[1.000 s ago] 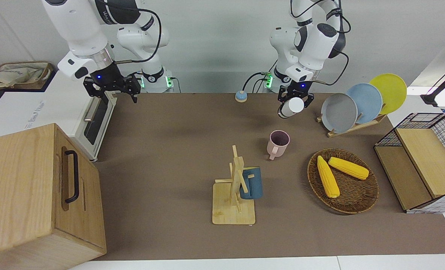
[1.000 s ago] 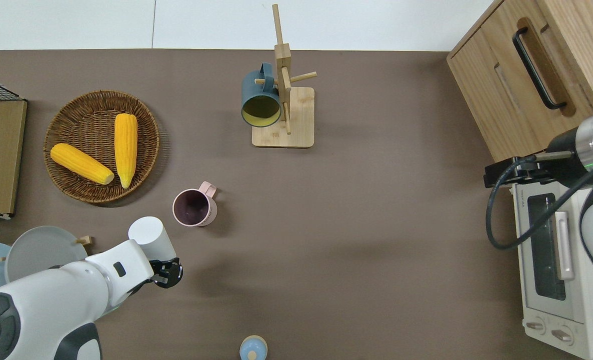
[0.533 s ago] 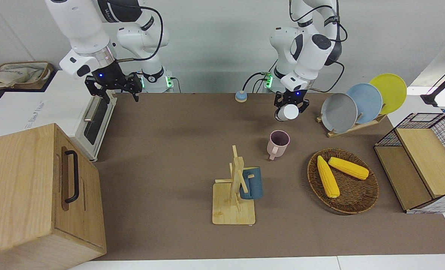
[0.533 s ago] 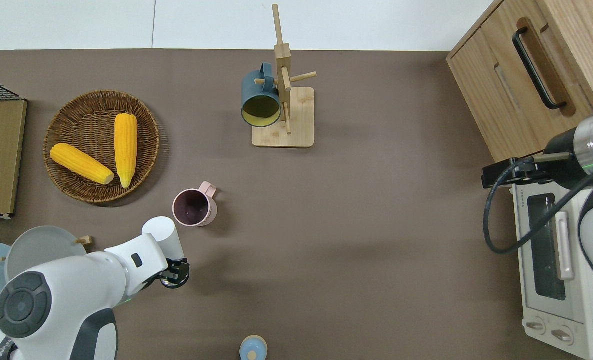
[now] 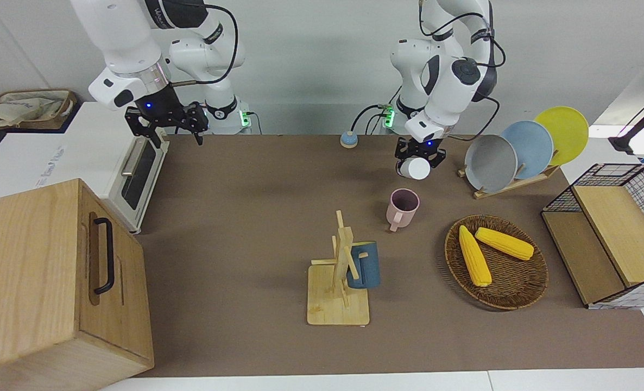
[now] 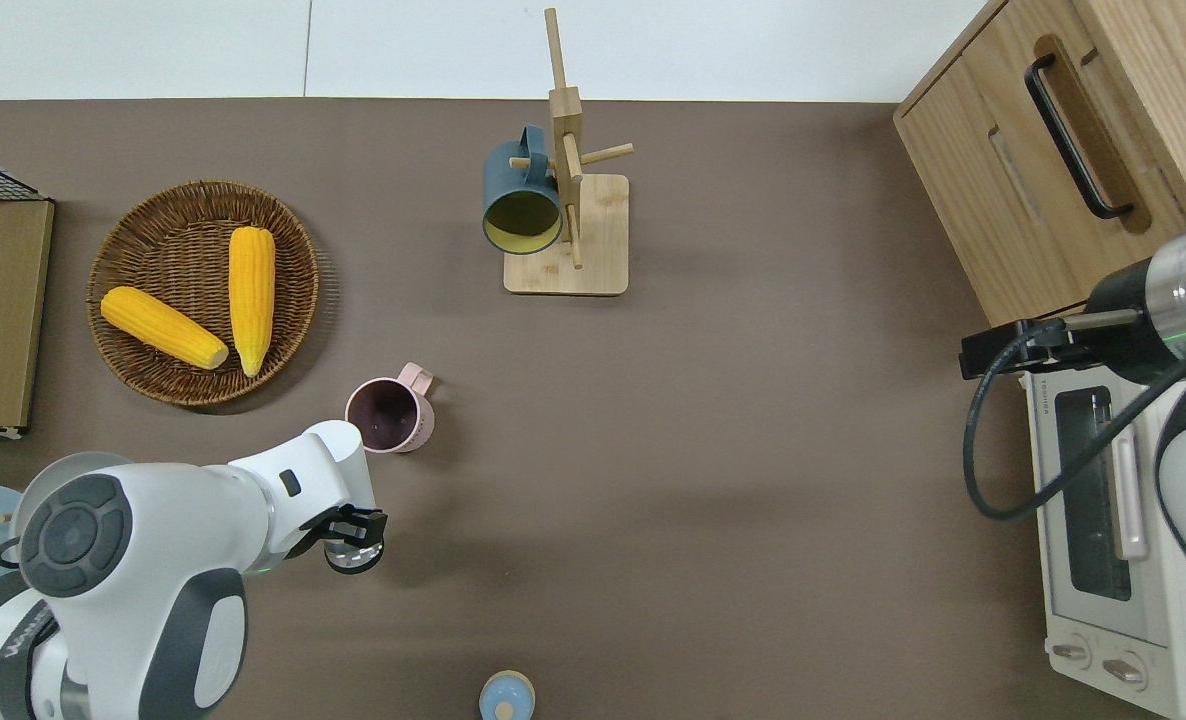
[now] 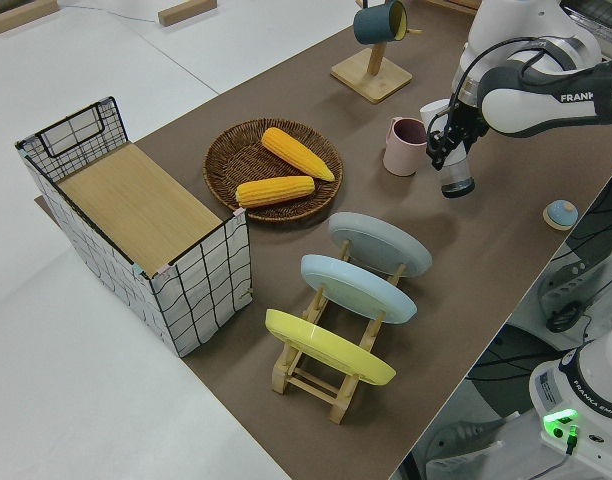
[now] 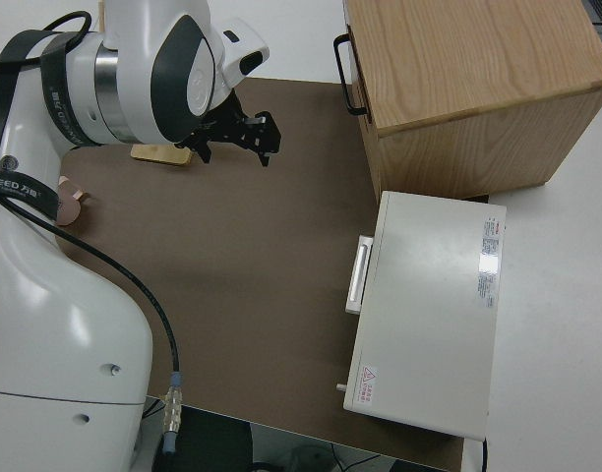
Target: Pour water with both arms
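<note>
Brown surface is cluttered. Left hand grips a clear bottle with a white top, tipped beside the pink mug; looks like the pour is yet to come, so bring it to the mug next. Right hand hangs open, empty, near the toaster oven.

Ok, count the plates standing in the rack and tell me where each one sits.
3, all upright in the wooden rack at the left arm's end: the grey plate nearest the pink mug, the blue plate in the middle, the yellow plate outermost.
</note>
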